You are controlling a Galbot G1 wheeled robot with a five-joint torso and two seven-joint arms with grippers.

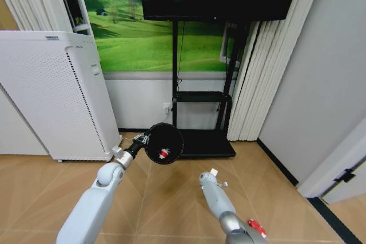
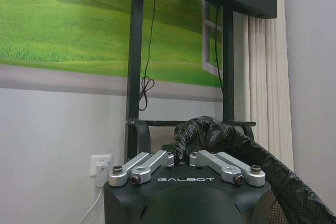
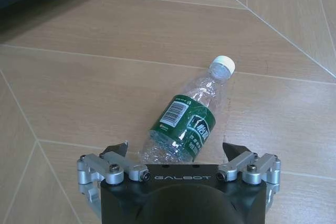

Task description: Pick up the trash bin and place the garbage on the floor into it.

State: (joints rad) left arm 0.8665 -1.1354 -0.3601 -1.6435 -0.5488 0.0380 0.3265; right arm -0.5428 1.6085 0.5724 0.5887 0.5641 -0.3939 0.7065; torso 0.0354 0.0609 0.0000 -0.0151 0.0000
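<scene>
Where fingers spread, bottle [image 3: 185, 124] within right gripper [image 3: 178, 153].

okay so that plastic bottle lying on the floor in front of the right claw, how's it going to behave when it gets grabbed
The bottle looks empty and clear, so probably very light. Its thin ribbed walls may well crumple between the open right claw fingers. Lying on its side on the smooth floor, it could roll away if nudged first.
</scene>
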